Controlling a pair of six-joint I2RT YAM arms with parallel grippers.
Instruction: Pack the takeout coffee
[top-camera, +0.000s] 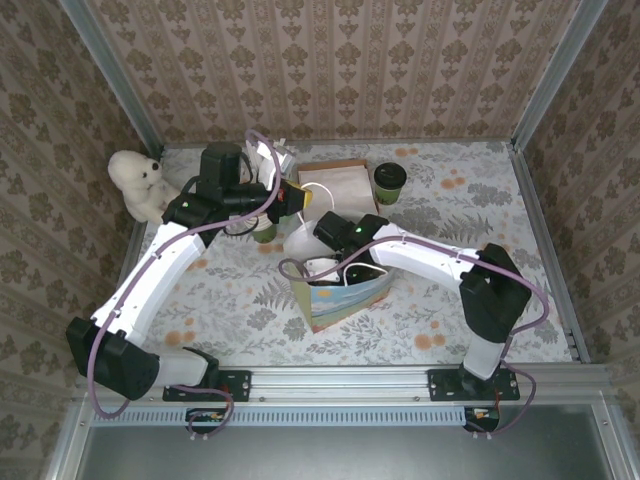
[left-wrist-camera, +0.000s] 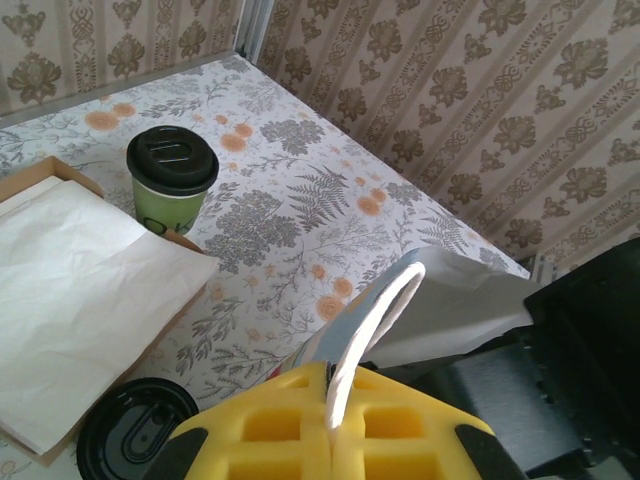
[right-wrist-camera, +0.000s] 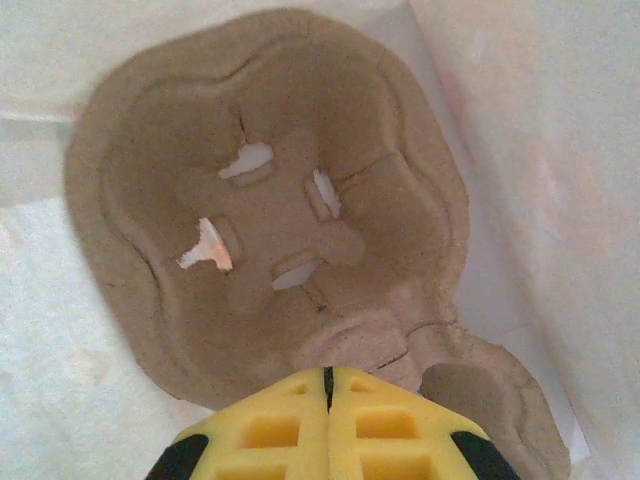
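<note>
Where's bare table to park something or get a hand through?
Free: the table's right side, from the lidded cup to the edge; also near left, between the left arm and the paper bag. Crowded: back middle, where napkin box, second cup, bag, left gripper and right gripper bunch.

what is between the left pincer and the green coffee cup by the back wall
A shallow brown box holding white paper lies between the left pincer, shut on the bag handle, and the green coffee cup, as the top view shows.
</note>
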